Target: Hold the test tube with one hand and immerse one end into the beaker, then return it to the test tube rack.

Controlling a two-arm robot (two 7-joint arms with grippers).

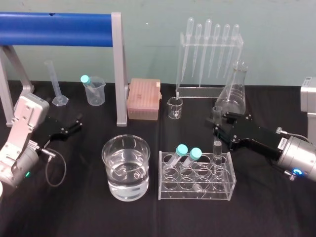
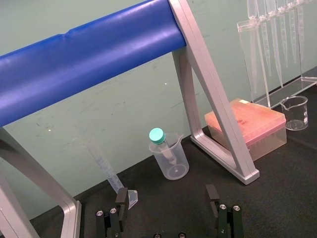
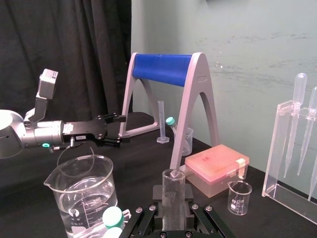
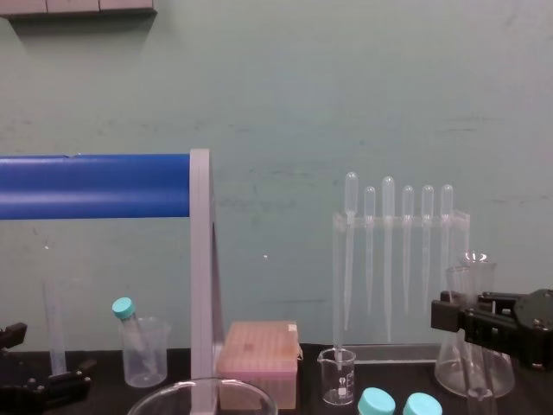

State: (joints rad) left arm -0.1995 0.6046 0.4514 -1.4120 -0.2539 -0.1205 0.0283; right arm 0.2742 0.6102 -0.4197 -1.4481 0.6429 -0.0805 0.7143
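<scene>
The right tool (image 1: 218,131) is coming in from the 3 o'clock side of the head view and is pinching the test tube (image 1: 217,152) on its upper part. In the right wrist view its pads are sitting flush against both sides of the glass, with no gap showing. The tube is standing upright with its long axis vertical. Its open mouth is rising above the tool and its rounded end is sitting down in the test tube rack (image 1: 197,196), in a back hole near the rack's 1 o'clock corner.

Two teal-capped tubes (image 1: 183,152) are leaning in the rack's holes at about 8 o'clock from the tool. Farther along the same line, the beaker (image 1: 106,160) is standing on the tabletop (image 1: 266,212), partly filled with clear liquid. It is just beside the rack's 9 o'clock end but not touching it.

As I judge it, the coming move is letting go of the tube in the rack. The tube is needing only the right tool's opening, as its end is already back in the rack. It is then needing no carry toward 8 o'clock, past the capped tubes to the wide rim.

The left tool (image 1: 74,126) is lying spread open at the tabletop's 9 o'clock side, well apart from the tube. The right arm is therefore the one placed for the work.
</scene>
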